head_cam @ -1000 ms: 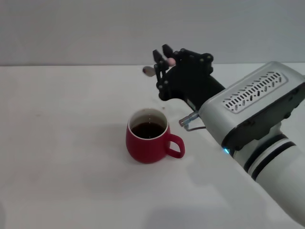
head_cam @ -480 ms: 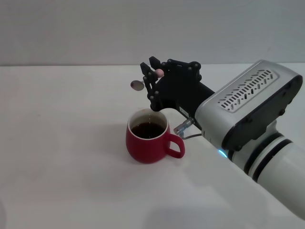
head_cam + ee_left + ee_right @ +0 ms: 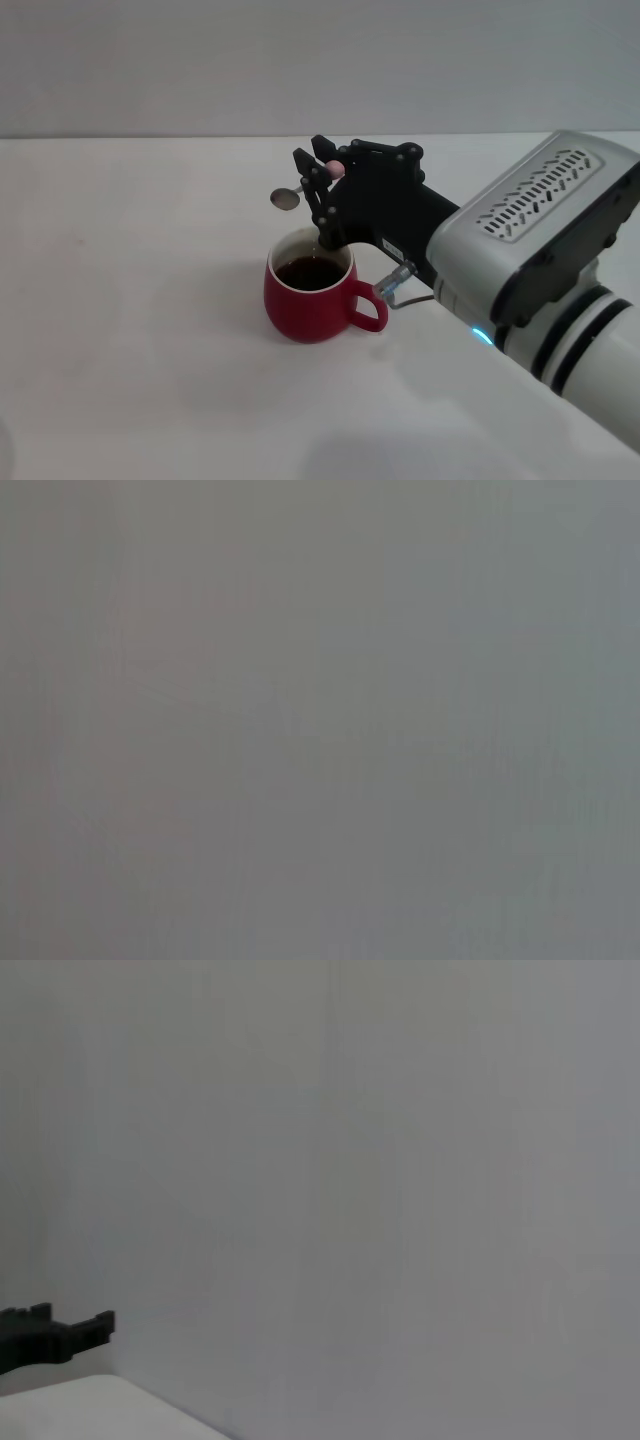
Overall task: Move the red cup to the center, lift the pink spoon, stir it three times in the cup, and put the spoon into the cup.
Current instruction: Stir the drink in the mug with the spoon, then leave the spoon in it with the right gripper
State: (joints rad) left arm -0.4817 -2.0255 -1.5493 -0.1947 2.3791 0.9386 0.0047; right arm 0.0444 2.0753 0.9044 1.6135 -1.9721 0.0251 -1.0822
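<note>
The right gripper [image 3: 318,172] has its black fingers [image 3: 305,162] closed narrow on the pale pink handle of the pink spoon [image 3: 300,191], of which only a small pink end shows between them in the head view. From that grip the slim grey stem runs out toward the robot's left and ends in the round metal bowl, which hangs in the air beside the fingers, higher than the cup's rim and a little to the left of it, touching nothing. The gripper itself is held over the far edge of the red cup [image 3: 312,297], just above the rim and clear of it, with its black body reaching back to the grey and white forearm that crosses the lower right of the head view. The red cup stands upright on the white counter [image 3: 130,300] near the middle of the view, its loop handle turned toward the robot's right, its white inside showing above a dark liquid. The counter around it is bare white and runs back to a plain grey wall. In the right wrist view a short black piece of the gripper shows at one edge against the pale wall, with a corner of the white counter beneath it; neither the spoon nor the cup shows there. The left wrist view gives only a flat grey field, and the left gripper appears in no view.
</note>
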